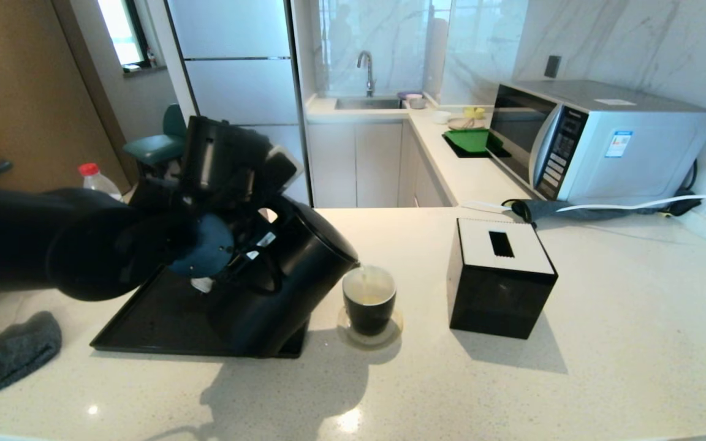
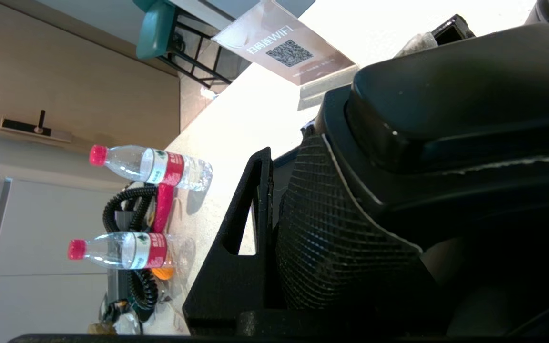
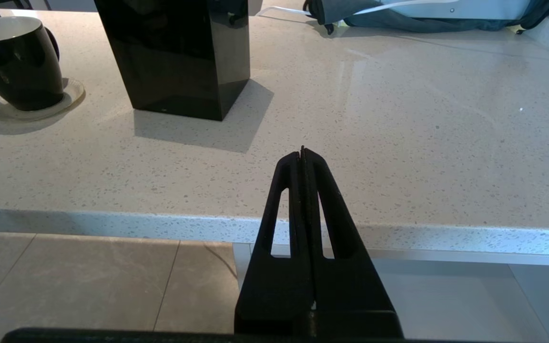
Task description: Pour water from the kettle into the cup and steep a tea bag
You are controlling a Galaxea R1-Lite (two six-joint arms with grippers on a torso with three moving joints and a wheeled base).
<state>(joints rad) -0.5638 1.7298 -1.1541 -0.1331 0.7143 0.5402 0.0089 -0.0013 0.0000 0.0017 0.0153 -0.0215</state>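
The tall black kettle (image 1: 292, 275) is tilted to the right over the black tray (image 1: 144, 318), its spout at the rim of the cup (image 1: 369, 300). A thin stream of water (image 1: 363, 277) falls into the cup, where pale yellowish liquid shows against the white inside. My left gripper (image 1: 249, 245) is shut on the kettle's loop handle; in the left wrist view one finger (image 2: 250, 228) presses beside the textured handle (image 2: 341, 238). My right gripper (image 3: 302, 152) is shut and empty, low at the counter's front edge. The tea bag is out of view.
The cup (image 3: 17, 62) stands on a clear coaster (image 1: 390, 334). A black cube box (image 1: 500, 275) sits just right of it. A microwave (image 1: 598, 141) is at the back right, a grey cloth (image 1: 10, 352) at the front left, red-capped bottles (image 2: 155, 166) beyond the tray.
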